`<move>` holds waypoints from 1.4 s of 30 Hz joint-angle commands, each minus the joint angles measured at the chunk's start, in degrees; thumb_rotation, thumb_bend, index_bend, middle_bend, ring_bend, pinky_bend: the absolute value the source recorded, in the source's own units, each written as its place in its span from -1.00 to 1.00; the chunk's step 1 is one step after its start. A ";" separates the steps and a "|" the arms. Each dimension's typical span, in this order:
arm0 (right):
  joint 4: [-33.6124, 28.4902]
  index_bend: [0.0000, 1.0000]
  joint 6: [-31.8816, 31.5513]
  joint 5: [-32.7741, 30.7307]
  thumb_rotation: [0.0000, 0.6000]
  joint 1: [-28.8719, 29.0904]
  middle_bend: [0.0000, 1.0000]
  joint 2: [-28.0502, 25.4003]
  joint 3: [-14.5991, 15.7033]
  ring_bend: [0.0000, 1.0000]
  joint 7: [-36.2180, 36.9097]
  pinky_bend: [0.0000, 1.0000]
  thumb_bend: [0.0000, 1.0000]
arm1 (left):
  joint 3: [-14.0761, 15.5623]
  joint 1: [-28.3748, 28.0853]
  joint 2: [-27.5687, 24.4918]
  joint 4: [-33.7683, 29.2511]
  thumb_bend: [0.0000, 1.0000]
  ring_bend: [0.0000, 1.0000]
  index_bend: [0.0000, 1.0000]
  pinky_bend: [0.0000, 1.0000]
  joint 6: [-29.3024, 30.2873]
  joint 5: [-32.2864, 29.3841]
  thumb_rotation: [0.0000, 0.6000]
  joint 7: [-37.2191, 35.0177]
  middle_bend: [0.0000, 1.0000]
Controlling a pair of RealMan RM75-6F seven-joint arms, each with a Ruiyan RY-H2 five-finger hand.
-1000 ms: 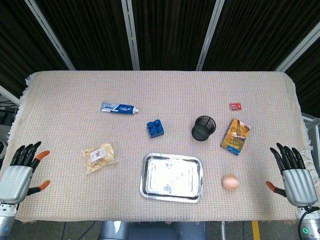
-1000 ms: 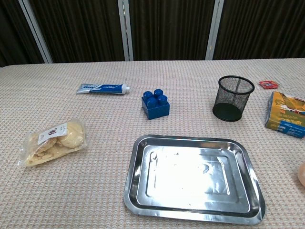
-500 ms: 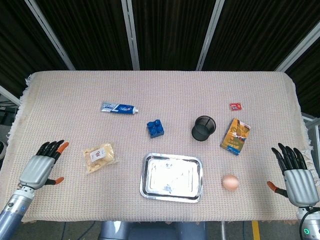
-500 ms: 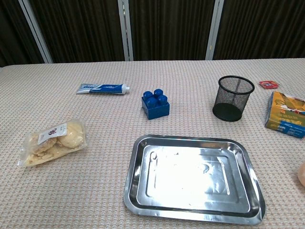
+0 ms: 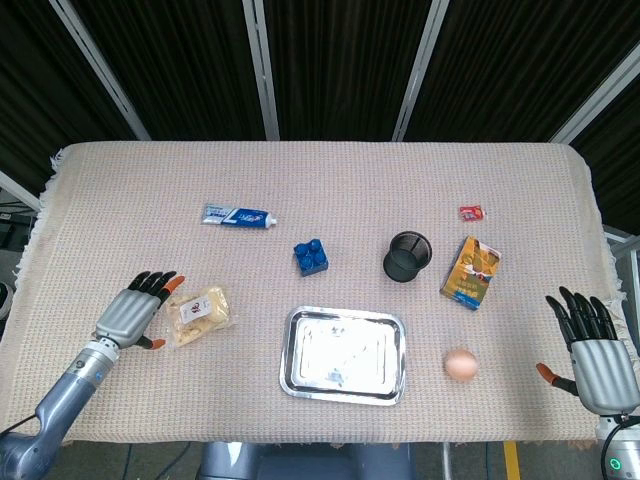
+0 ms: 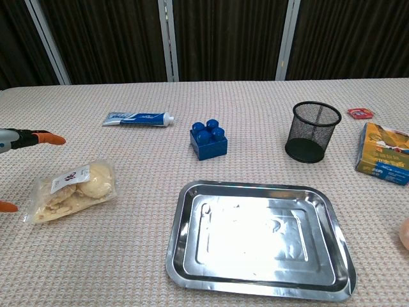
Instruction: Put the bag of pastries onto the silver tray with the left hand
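Observation:
The bag of pastries (image 5: pixel 200 314) (image 6: pixel 72 190) is a clear packet with a small white label, lying on the cloth left of the silver tray (image 5: pixel 345 353) (image 6: pixel 259 233). The tray sits bare at the front centre. My left hand (image 5: pixel 134 313) is just left of the bag, fingers apart, holding nothing; whether the fingertips (image 6: pixel 39 137) touch the bag I cannot tell. Only those orange tips and a bit of finger show at the chest view's left edge. My right hand (image 5: pixel 591 356) hangs open at the table's front right corner, far from the bag.
A toothpaste tube (image 5: pixel 238 216) lies at the back left. A blue brick (image 5: pixel 311 257) and a black mesh cup (image 5: pixel 407 256) stand behind the tray. A snack box (image 5: pixel 471 272), a small red packet (image 5: pixel 472 212) and an egg (image 5: pixel 460 364) are at the right.
My left hand has come in from the table's left edge rightward to the bag's side. The right hand has barely moved. Nothing on the table has moved.

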State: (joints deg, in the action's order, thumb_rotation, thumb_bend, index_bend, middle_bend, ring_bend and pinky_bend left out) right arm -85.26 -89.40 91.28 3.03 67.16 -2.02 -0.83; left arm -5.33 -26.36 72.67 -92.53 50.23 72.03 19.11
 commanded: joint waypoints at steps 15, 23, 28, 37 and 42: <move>0.30 -0.86 0.18 -0.53 1.00 -0.17 -1.00 0.02 -0.09 -1.00 0.21 -0.96 -1.00 | -1.33 -7.23 10.45 6.32 -0.47 -0.99 -0.49 -0.51 -5.75 -6.56 1.00 2.58 -1.00; -0.01 -0.86 -0.04 -0.61 1.00 -0.39 -1.00 -0.14 -0.10 -1.00 -0.21 -0.96 -1.00 | -1.53 -6.89 13.76 7.30 -0.19 -0.65 0.04 -0.07 -1.23 0.95 1.00 -5.81 -0.72; -0.20 -0.86 0.16 -0.45 1.00 -0.26 -1.00 -0.14 -0.06 -1.00 -0.37 -0.96 -1.00 | -1.14 -6.84 13.61 6.98 -0.19 -0.58 0.11 -0.02 0.86 5.79 1.00 -11.76 -0.64; -0.55 -0.86 0.56 -0.04 1.00 0.16 -1.00 -0.09 -0.08 -1.00 -0.81 -0.96 -1.00 | -2.32 -8.78 14.22 3.09 -0.19 -0.58 0.08 -0.02 4.09 12.54 1.00 -21.60 -0.61; -1.00 -0.86 0.68 0.30 1.00 0.38 -1.00 -0.39 -0.06 -1.00 -0.85 -0.96 -1.00 | -3.58 -11.93 17.79 3.21 -0.19 -0.59 0.07 -0.02 2.66 13.37 1.00 -21.55 -0.60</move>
State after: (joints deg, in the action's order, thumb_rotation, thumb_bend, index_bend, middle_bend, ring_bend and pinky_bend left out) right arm -86.24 -88.70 91.56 3.40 66.79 -2.07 -1.65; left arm -8.27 -37.06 89.03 -89.39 53.49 85.03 -2.49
